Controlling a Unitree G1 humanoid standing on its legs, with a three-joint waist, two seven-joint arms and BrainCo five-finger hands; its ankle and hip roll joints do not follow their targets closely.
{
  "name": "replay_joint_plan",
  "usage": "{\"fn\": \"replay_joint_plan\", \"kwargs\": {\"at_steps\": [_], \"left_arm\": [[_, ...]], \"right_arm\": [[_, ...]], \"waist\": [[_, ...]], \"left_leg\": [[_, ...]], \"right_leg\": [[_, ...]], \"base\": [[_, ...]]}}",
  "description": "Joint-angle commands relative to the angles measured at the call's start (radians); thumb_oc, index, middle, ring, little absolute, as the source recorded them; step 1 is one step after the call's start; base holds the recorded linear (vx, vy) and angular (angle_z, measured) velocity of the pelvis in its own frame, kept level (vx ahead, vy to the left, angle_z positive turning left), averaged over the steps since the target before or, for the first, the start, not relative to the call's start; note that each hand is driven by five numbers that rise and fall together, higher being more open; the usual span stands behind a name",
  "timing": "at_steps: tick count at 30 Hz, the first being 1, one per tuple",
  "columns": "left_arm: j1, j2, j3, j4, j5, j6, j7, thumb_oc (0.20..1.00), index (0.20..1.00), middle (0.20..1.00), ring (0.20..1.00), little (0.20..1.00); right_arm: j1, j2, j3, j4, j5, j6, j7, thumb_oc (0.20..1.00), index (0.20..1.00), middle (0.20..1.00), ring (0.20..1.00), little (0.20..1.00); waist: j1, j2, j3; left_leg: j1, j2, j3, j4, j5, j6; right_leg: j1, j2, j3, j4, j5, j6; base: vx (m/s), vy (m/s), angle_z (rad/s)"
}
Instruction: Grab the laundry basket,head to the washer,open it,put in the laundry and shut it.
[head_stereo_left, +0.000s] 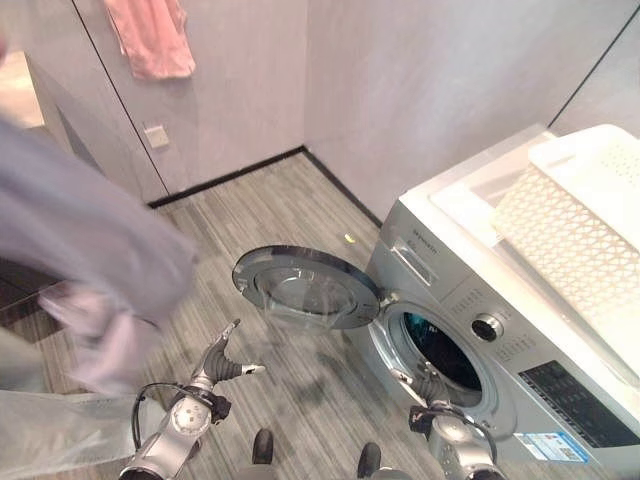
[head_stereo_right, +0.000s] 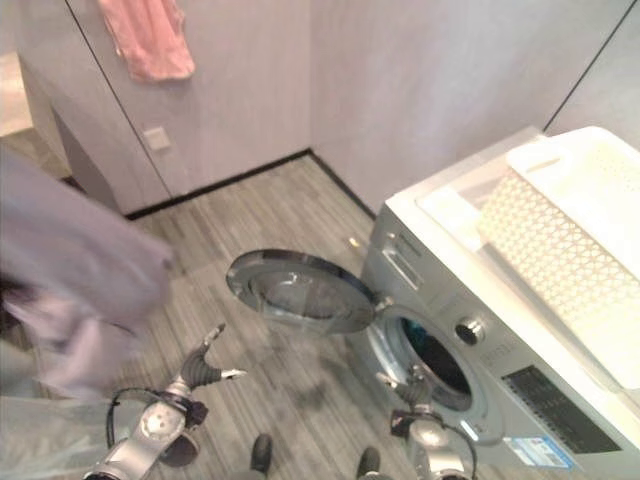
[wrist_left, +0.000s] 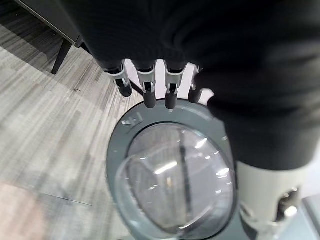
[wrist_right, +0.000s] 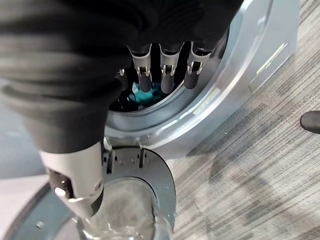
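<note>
The silver washer (head_stereo_left: 520, 345) stands at the right with its round glass door (head_stereo_left: 305, 285) swung wide open over the floor. Inside the dark drum (head_stereo_left: 447, 352) lies teal laundry (wrist_right: 143, 93). The white perforated laundry basket (head_stereo_left: 580, 230) rests on top of the washer. My right hand (head_stereo_left: 432, 388) hovers just in front of the drum's lower rim, its fingers (wrist_right: 167, 75) straight and holding nothing. My left hand (head_stereo_left: 218, 362) is low over the floor to the left of the door, open, with fingers (wrist_left: 150, 92) pointing toward the door's rim (wrist_left: 131, 120).
A grey garment (head_stereo_left: 90, 260) hangs close at the left. A pink cloth (head_stereo_left: 150, 38) hangs on the back wall above a wall socket (head_stereo_left: 156, 136). Grey plank floor (head_stereo_left: 270, 200) runs to the room's corner.
</note>
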Motion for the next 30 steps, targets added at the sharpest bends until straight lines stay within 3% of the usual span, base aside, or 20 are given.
{"fn": "replay_joint_plan", "kwargs": {"at_steps": [1,10,19,30], "left_arm": [[-0.055,-0.017,-0.007,0.003,-0.028,-0.021,-0.013,1.0,1.0,1.0,1.0,1.0],[-0.025,-0.056,-0.044,0.02,-0.044,-0.016,-0.021,1.0,1.0,1.0,1.0,1.0],[-0.043,-0.061,-0.064,0.028,-0.038,-0.014,-0.026,1.0,1.0,1.0,1.0,1.0],[-0.034,-0.055,-0.033,0.027,-0.039,-0.024,-0.028,1.0,1.0,1.0,1.0,1.0]], "right_arm": [[-0.032,-0.013,-0.022,0.021,-0.006,-0.002,-0.003,1.0,1.0,1.0,1.0,1.0],[-0.019,0.02,0.075,-0.015,0.007,0.002,0.015,1.0,1.0,1.0,1.0,1.0],[-0.003,-0.005,0.062,-0.051,0.012,-0.005,0.006,1.0,1.0,1.0,1.0,1.0],[0.101,-0.07,-0.021,-0.188,-0.067,-0.011,-0.001,1.0,1.0,1.0,1.0,1.0]], "waist": [[0.013,0.039,-0.007],[0.026,0.023,-0.026],[0.01,0.023,-0.024],[-0.041,0.031,-0.009]], "left_leg": [[0.107,0.069,0.067,0.012,-0.146,-0.013],[0.169,0.083,0.125,0.012,-0.164,-0.02],[0.178,0.101,0.131,0.012,-0.161,-0.031],[0.23,0.094,0.255,0.012,-0.18,-0.02]], "right_leg": [[-0.03,-0.106,0.04,0.045,0.009,0.122],[-0.009,-0.102,0.086,-0.001,0.032,0.121],[-0.003,-0.085,0.095,-0.001,0.017,0.113],[-0.084,-0.079,0.205,-0.001,0.065,0.143]], "base": [[0.06,0.027,-0.13],[0.03,0.012,-0.21],[0.03,-0.019,-0.03],[0.02,0.032,-0.33]]}}
